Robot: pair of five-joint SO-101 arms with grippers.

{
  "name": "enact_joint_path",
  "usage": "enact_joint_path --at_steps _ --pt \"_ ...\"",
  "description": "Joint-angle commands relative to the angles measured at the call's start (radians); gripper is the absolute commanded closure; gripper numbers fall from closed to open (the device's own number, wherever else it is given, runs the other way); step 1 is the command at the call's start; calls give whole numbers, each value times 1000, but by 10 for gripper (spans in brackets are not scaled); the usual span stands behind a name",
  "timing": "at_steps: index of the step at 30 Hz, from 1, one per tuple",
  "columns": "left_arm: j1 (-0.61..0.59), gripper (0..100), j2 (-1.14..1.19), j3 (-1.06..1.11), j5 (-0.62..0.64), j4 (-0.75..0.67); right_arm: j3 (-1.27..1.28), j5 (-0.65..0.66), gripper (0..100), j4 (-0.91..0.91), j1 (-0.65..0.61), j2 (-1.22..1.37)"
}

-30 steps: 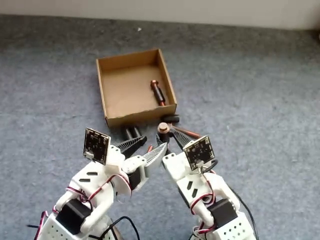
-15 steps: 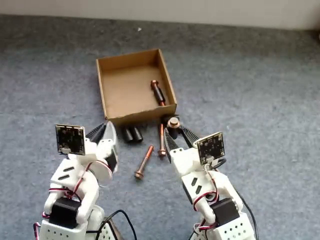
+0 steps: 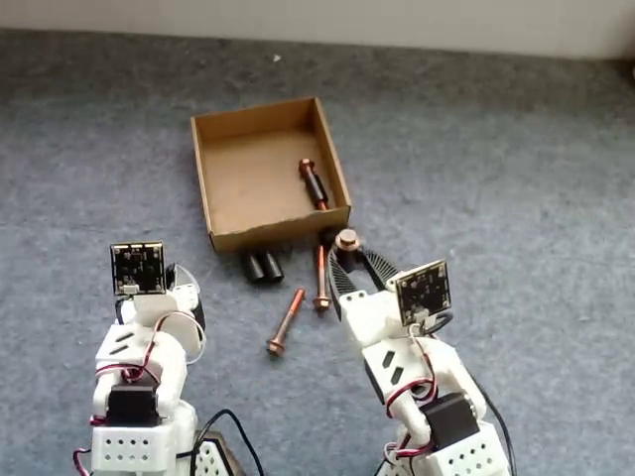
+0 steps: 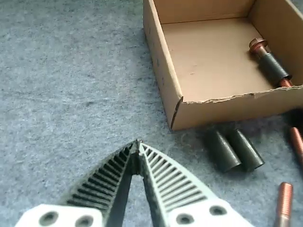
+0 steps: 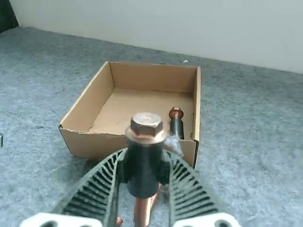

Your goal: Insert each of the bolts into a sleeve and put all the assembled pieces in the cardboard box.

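Left pincer (image 4: pixel 138 147) retracted, pressed together; right pincer (image 5: pixel 143 163) pinches sleeved bolt (image 5: pixel 145 126) upright, head up.

Left wrist view: first loose bolt (image 4: pixel 284 203) and second loose bolt (image 4: pixel 297 141) each cut off by the picture's edge, heads unseen. Cardboard box (image 4: pixel 227 111) far rim cropped. Right wrist view: upright bolt (image 5: pixel 145 126) shank covered midway by its sleeve (image 5: pixel 142 170), lower end cropped.
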Motion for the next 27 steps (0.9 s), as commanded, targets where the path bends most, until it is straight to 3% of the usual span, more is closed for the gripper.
enact_joint_path --at_steps 1,17,27 --pt "-7 994 -5 22 -14 8 -173 -5 994 -39 8 134" --pt "-5 994 -4 21 -12 57 -694 -5 994 -387 -53 1201" --pt "-8 994 -2 21 -12 57 -986 -9 994 -542 -56 1595"
